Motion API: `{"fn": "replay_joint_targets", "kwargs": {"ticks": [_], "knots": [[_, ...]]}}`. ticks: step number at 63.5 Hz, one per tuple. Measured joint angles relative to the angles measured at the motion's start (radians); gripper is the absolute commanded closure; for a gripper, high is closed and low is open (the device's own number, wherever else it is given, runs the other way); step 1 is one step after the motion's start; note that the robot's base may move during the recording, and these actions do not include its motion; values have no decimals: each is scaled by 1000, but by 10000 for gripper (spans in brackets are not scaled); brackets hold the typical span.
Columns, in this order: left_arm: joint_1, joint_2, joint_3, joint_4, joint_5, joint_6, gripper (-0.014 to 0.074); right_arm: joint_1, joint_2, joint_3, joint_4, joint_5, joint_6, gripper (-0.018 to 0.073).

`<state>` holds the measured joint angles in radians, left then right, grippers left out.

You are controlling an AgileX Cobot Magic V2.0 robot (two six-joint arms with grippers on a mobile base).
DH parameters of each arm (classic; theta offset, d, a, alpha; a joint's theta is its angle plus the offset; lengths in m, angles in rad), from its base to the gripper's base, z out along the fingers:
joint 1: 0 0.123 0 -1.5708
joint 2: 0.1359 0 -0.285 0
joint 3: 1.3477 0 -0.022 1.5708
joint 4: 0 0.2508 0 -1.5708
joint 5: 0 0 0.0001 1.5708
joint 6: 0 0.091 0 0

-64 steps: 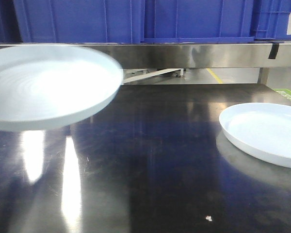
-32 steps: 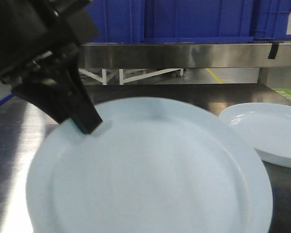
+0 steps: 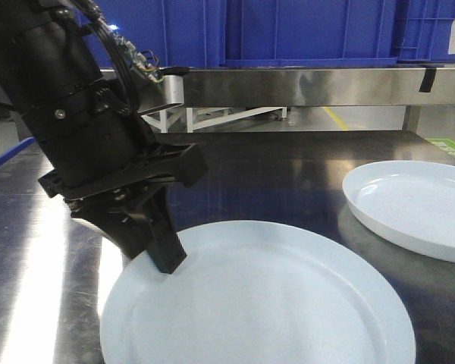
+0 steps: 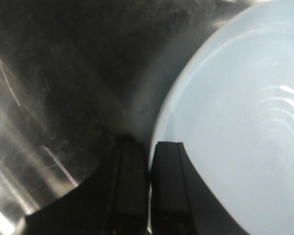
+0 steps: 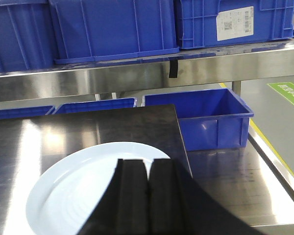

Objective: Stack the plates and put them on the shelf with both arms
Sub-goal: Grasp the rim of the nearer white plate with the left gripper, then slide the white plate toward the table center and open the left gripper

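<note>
Here, left gripper (image 3: 167,262) jaws pinching the rim of the near plate (image 3: 273,303) over the dark tabletop (image 3: 288,174), second plate (image 3: 417,205) lying at right, right gripper (image 5: 147,166) above it, jaws pressed together on nothing, shelf (image 3: 303,85) behind, blue crate (image 5: 196,24) bearing a white label (image 5: 235,23) with barcode and square code, print unreadable.

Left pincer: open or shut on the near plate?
Shut on the near plate: the left pincer clamps its rim, fingers nearly touching.

Blue crates (image 3: 303,30) + dark tabletop (image 3: 273,174)
</note>
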<state>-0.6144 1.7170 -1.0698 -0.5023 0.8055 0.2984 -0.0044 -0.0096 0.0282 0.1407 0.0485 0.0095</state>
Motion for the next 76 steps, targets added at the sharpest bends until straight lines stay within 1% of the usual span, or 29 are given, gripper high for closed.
{"fn": "replay_joint_targets", "kwargs": {"ticks": [11,18,26,32,36,40,43,46,55,60,69,76], "knots": [[0,2,-11,-2,15,-2,262,0,0,0,0,0,0,501],[0,-3,-33,-2,29,-3,200,0,0,0,0,0,0,501],[2,-54,-59,-2,36,-20,188,0,0,0,0,0,0,501],[21,-134,-70,0,36,-34,191,0,0,0,0,0,0,501],[41,-193,-70,20,36,-55,195,0,0,0,0,0,0,501],[75,-263,-70,59,34,-82,195,0,0,0,0,0,0,501],[100,-328,-65,102,26,-102,203,0,0,0,0,0,0,501],[122,-380,-51,135,18,-120,230,0,0,0,0,0,0,501],[201,-577,47,235,-24,-146,351,0,0,0,0,0,0,501],[243,-685,118,262,-57,-149,414,0,0,0,0,0,0,501],[315,-867,254,278,-132,-149,514,0,0,0,0,0,0,501],[360,-991,372,287,-195,-149,512,0,0,0,0,0,0,501]]}}
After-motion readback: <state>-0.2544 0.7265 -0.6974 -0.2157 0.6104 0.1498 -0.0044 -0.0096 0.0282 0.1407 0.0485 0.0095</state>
